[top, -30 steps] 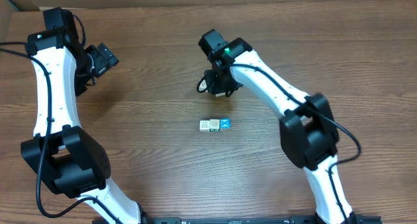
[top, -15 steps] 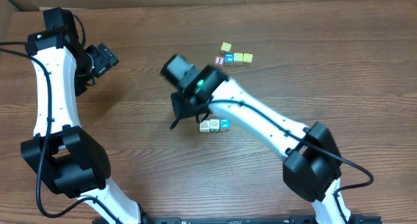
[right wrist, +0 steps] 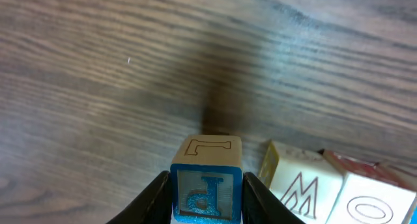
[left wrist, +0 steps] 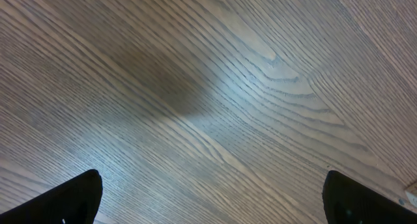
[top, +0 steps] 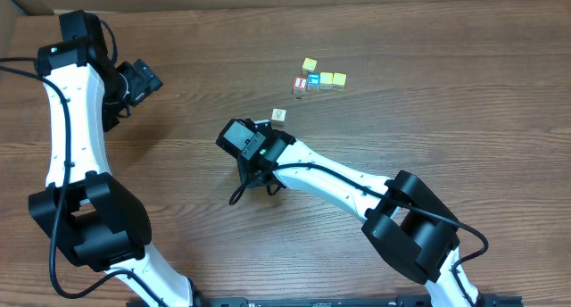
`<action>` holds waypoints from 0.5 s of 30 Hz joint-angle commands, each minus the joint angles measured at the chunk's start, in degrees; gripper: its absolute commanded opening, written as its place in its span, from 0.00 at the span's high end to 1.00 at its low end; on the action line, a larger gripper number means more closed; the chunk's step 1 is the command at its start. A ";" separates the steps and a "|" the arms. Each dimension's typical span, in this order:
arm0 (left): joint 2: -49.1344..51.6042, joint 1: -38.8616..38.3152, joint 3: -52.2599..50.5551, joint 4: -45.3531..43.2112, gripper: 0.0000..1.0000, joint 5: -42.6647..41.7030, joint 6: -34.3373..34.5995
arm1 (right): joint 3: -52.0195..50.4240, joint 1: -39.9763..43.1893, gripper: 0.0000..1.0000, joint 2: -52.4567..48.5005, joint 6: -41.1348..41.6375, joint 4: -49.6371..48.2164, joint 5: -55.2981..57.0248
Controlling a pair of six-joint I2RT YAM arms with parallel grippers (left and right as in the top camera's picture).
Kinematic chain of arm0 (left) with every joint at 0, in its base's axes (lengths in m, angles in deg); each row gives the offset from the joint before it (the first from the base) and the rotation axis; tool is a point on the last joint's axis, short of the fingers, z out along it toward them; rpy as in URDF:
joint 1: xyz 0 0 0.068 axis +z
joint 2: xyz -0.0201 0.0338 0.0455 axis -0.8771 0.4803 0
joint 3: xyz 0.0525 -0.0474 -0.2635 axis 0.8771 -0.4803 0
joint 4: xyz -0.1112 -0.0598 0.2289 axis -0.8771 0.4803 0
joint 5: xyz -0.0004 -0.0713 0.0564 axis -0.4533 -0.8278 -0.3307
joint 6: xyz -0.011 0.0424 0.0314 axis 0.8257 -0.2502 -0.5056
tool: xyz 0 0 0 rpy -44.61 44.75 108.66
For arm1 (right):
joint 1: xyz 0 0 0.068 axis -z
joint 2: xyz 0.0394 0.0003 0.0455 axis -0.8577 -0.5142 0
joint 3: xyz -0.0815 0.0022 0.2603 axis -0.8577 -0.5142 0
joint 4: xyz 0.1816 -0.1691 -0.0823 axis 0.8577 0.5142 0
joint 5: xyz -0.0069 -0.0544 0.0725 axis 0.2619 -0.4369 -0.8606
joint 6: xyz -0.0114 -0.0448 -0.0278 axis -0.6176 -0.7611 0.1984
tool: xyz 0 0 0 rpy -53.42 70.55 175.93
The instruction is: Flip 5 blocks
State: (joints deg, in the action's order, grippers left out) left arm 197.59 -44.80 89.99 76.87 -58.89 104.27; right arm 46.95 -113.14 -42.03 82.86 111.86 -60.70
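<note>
In the right wrist view my right gripper is shut on a block. That block has a blue letter face toward the camera and a plain wood letter face on top. Just right of it on the table sit a white block with an M and a white block with an O. Seen from overhead, the right gripper and its arm hide these blocks. A lone white block lies farther back. My left gripper hangs open at the far left over bare wood, with only its dark fingertips showing.
A cluster of cubes lies at the back: a yellow one, a red-topped one, a blue one and two yellowish ones. The right arm stretches across the table's middle.
The right arm swung from the back cluster forward and left, down over the row of three blocks, and still grips the blue-faced block it brought along. The back cluster and a lone white block came into view.
</note>
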 commanded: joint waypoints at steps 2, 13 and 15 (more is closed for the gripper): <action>-0.63 -0.44 0.87 0.02 0.00 0.22 -0.22 | -0.48 0.13 0.65 -0.13 0.81 -0.81 1.75; -0.61 -0.44 0.87 0.02 0.00 0.22 -0.22 | -0.46 0.09 0.46 -0.17 -0.52 -1.97 1.73; -0.61 -0.44 0.87 0.02 0.00 0.22 -0.22 | 0.11 0.09 0.46 -0.17 -2.69 -3.43 1.73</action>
State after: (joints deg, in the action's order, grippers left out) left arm 197.59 -44.80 89.99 76.87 -58.89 104.27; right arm 46.76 -113.10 -42.03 82.66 109.57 -59.74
